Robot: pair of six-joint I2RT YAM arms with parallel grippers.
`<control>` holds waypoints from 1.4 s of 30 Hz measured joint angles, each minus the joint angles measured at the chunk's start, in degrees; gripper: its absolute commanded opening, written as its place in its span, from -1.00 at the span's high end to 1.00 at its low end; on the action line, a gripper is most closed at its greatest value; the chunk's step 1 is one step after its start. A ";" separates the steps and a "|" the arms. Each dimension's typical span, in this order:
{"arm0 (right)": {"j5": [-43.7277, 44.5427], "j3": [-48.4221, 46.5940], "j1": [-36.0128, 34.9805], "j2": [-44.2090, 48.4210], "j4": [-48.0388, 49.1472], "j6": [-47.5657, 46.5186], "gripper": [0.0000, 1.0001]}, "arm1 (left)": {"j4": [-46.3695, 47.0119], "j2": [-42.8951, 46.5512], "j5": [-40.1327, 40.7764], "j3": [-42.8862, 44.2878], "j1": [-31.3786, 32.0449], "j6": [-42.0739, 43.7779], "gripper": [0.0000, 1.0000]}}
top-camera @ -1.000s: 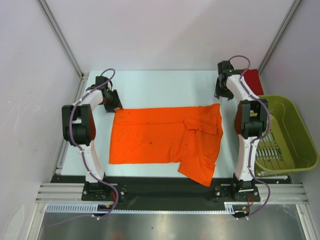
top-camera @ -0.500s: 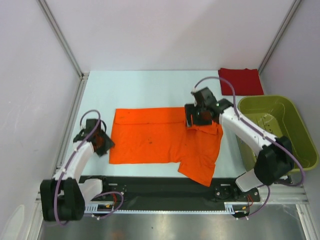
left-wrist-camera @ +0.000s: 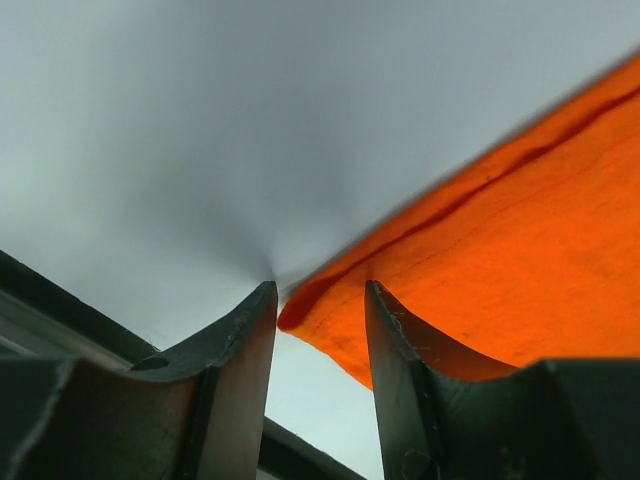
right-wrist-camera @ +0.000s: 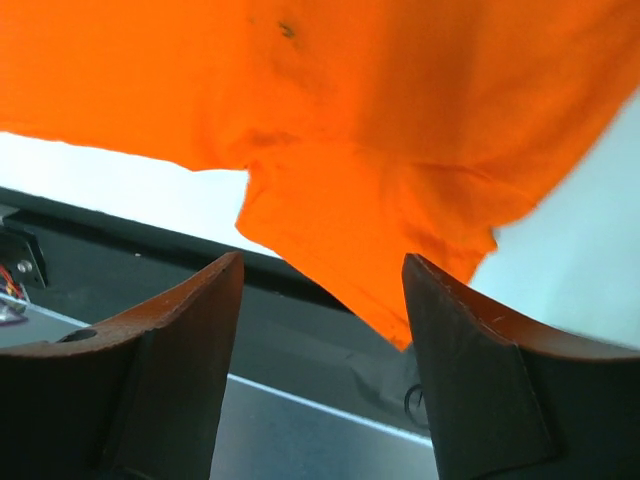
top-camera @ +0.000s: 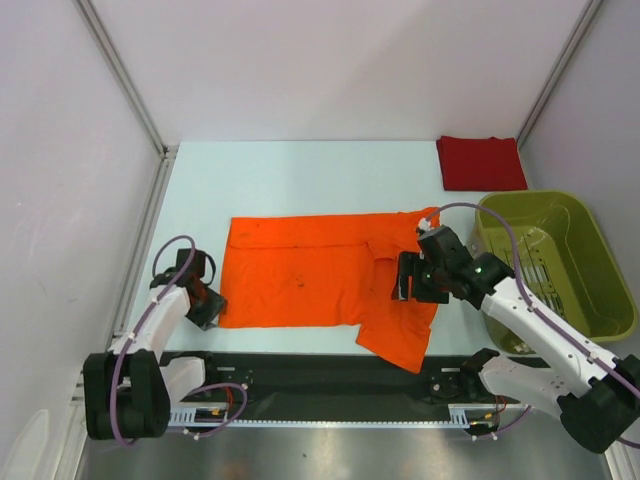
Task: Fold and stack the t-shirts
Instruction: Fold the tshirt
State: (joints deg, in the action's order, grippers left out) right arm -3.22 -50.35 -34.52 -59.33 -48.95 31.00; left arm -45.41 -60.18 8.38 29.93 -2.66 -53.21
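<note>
Table (top-camera: 300, 180): left hand (left-wrist-camera: 318, 290) open at orange t-shirt (top-camera: 300, 275) corner, right hand (right-wrist-camera: 322, 260) open above it

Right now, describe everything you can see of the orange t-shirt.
The orange t-shirt is bright, soft-looking cloth with a few small dark specks. It is spread mostly flat on the pale table, wrinkled and partly folded over at its right side. Its near right part reaches past the table's edge onto the black strip. Its near left corner lies between the open fingers of the left claw. The open right claw is over its right part. I cannot tell whether either touches it.
</note>
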 measured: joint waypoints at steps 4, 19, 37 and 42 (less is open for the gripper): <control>2.40 1.03 1.66 0.96 -2.51 3.80 -0.35 | 0.55 -1.44 -1.25 -1.11 -0.15 -1.66 0.09; -1.60 12.17 11.91 3.58 -6.40 10.05 -0.13 | -0.09 -4.22 -1.57 0.04 -0.48 -4.31 0.14; -5.44 22.32 9.84 3.02 -1.88 14.21 -0.11 | -0.83 -0.79 -2.01 -1.51 -0.63 -6.99 -0.08; -5.46 22.51 10.16 2.49 -0.83 14.23 -0.10 | -2.27 -0.81 -3.45 -1.53 -0.63 -7.76 -0.11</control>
State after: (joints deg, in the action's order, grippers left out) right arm -8.69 -27.83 -24.36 -56.84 -49.78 45.23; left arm -47.68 -60.99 4.93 28.40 -3.29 -60.97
